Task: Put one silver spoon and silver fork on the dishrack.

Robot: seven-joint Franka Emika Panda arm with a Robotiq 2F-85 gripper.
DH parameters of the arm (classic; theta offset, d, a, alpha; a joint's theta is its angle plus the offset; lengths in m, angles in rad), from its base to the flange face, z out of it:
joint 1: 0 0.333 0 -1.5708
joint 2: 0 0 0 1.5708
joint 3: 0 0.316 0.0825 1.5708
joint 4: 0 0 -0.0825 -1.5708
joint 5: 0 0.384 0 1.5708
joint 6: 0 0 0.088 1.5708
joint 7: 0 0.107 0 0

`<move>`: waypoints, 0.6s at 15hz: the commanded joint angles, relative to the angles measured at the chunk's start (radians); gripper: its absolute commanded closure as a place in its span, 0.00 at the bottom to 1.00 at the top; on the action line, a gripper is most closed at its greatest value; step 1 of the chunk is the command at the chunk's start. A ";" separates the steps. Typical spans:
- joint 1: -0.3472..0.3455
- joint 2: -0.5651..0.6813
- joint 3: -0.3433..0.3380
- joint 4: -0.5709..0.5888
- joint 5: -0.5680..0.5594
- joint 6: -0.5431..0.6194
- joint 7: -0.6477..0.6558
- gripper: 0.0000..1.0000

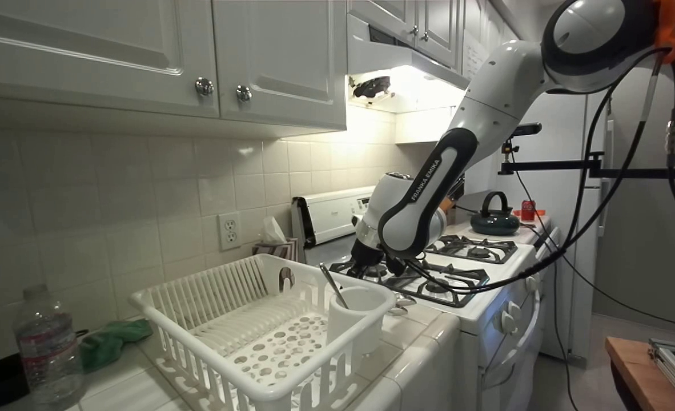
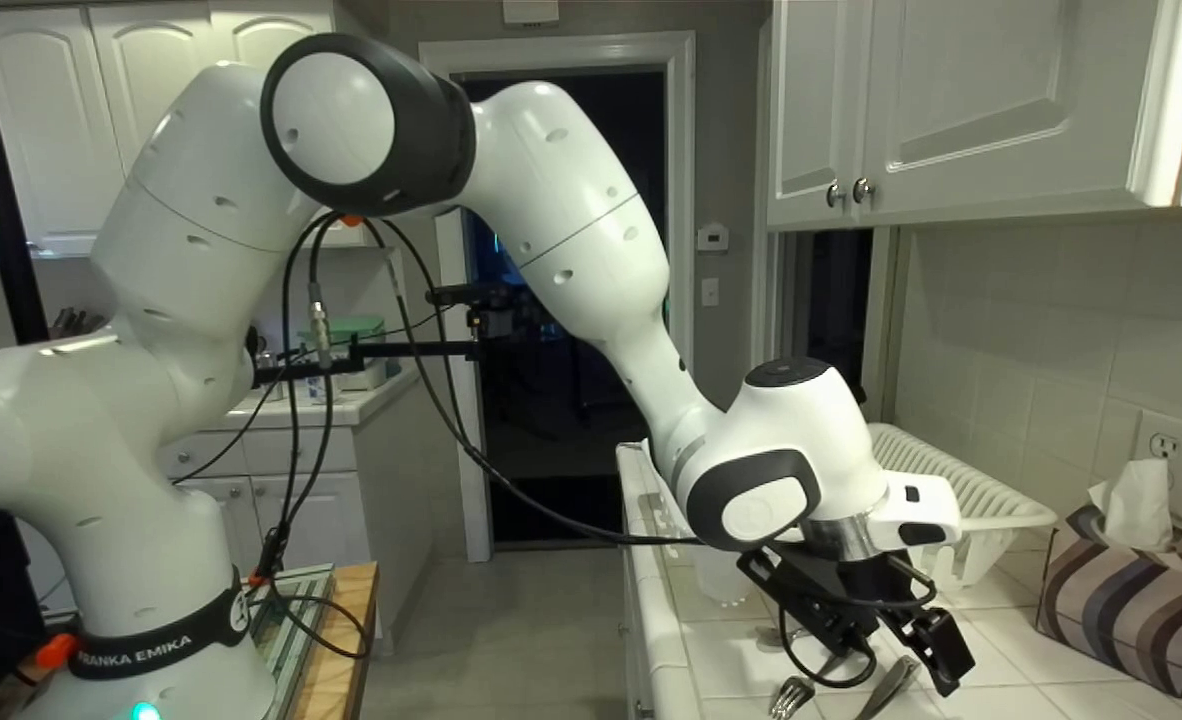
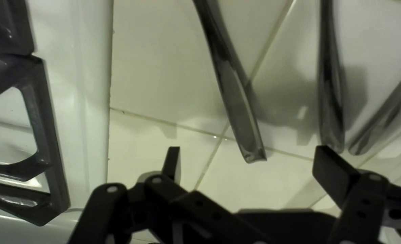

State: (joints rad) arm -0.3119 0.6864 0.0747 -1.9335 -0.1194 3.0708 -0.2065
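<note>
The white dishrack (image 1: 212, 355) stands on the tiled counter and shows partly behind the arm (image 2: 1006, 508). A utensil handle (image 1: 333, 285) leans out of the white cup in its corner. A silver fork (image 2: 792, 697) lies on the counter below my gripper (image 2: 899, 655), beside another silver utensil (image 2: 889, 690). Spoon-like heads (image 1: 404, 299) show beside the rack. In the wrist view my gripper (image 3: 248, 154) is open and empty, with the end of one silver handle (image 3: 236, 101) between its fingertips. Two more handles (image 3: 330, 78) (image 3: 387, 108) lie to the right; their heads are out of view.
The stove with black grates (image 1: 434, 282) borders the counter, and a grate (image 3: 48, 122) shows at the wrist view's left. A striped tissue box (image 2: 1116, 600) stands by the wall. A bottle (image 1: 49, 348) and green cloth (image 1: 112, 344) lie beside the rack.
</note>
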 commanded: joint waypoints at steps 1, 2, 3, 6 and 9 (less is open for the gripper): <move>-0.008 0.014 0.007 0.008 0.010 -0.002 -0.027 0.00; -0.005 0.018 0.004 0.008 0.009 0.001 -0.026 0.00; -0.004 0.020 0.003 0.009 0.009 0.002 -0.026 0.00; 0.004 0.029 -0.004 0.018 0.016 0.016 -0.011 0.00; 0.006 0.032 -0.008 0.024 0.018 0.018 -0.006 0.00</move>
State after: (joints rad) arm -0.3118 0.7013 0.0715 -1.9298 -0.1194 3.0740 -0.2084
